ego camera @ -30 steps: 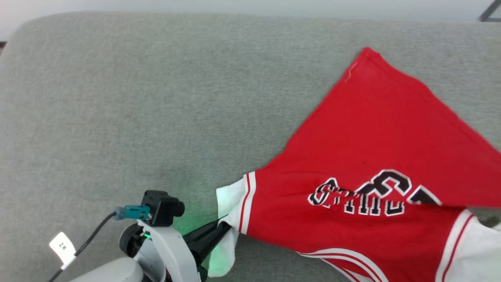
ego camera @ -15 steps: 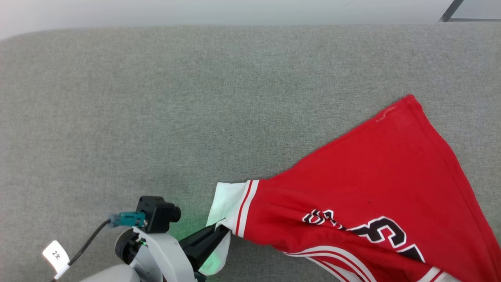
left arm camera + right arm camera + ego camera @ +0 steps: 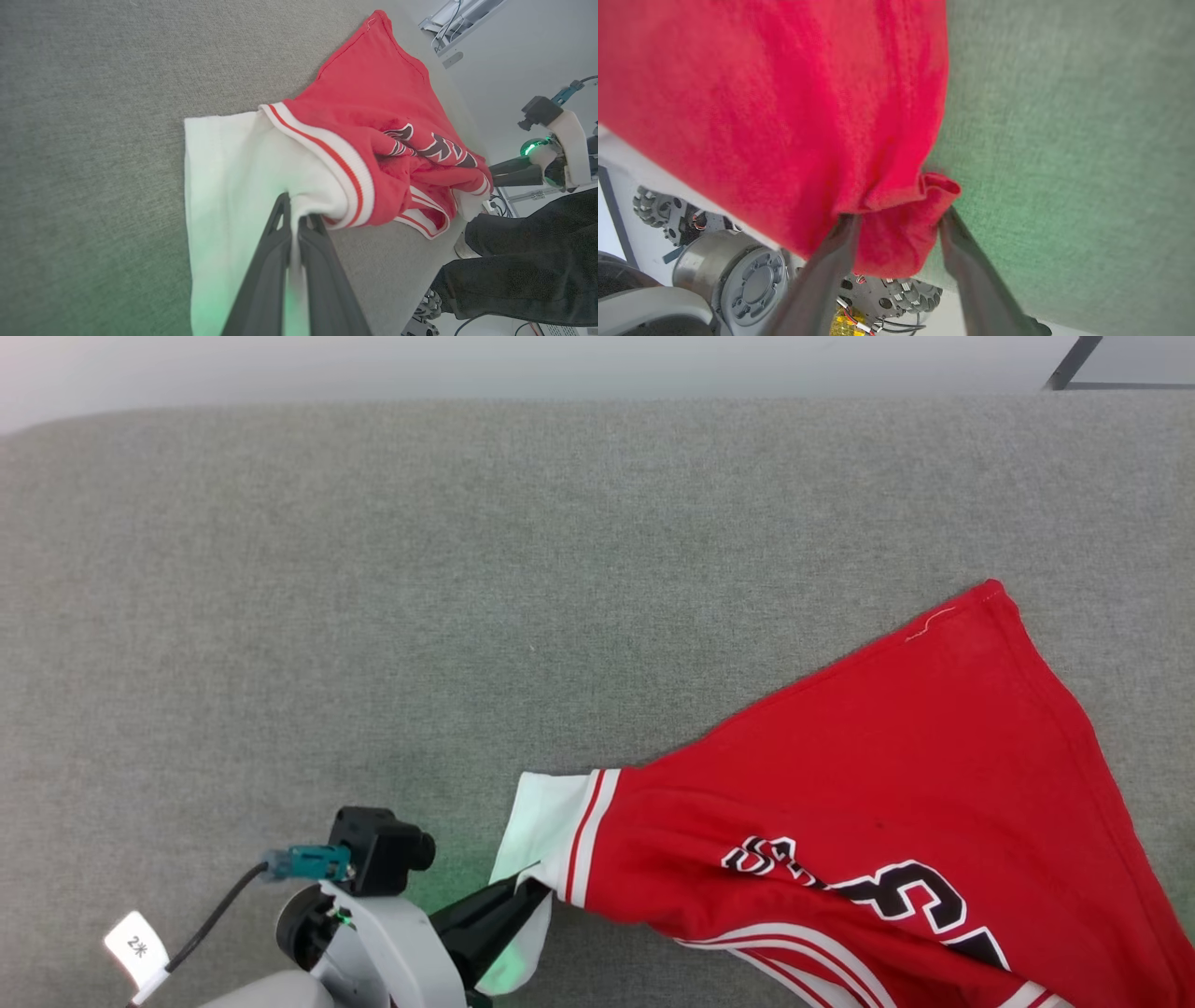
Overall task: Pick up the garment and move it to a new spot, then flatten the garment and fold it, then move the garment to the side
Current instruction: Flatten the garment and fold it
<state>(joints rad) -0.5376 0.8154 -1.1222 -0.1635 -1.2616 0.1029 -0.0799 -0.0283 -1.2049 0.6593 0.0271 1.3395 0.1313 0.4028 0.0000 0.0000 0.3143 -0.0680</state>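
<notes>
The garment [image 3: 868, 784], a red jersey with white sleeves and black lettering, lies at the lower right of the grey surface [image 3: 373, 597]. Its red hem corner points toward the far right. My left gripper [image 3: 530, 889] is shut on the white sleeve [image 3: 540, 812], and the left wrist view shows my left gripper [image 3: 294, 215] pinching that sleeve [image 3: 233, 177]. In the right wrist view my right gripper [image 3: 899, 217] stands with its jaws apart and a bunched red fold of the garment [image 3: 896, 242] loose between them. The left wrist view has my right gripper [image 3: 491, 171] at the garment's far end.
The grey padded surface stretches wide to the left and far side. A person's dark trouser leg [image 3: 523, 275] stands by the surface's near edge. My wheeled base [image 3: 752, 280] shows below that edge. A dark frame leg [image 3: 1064, 364] is at the far right corner.
The head camera has tilted, shifting the whole picture. The garment's lifted right part has come down onto the surface and its lettering is more hidden in folds. My left gripper still pinches the sleeve.
</notes>
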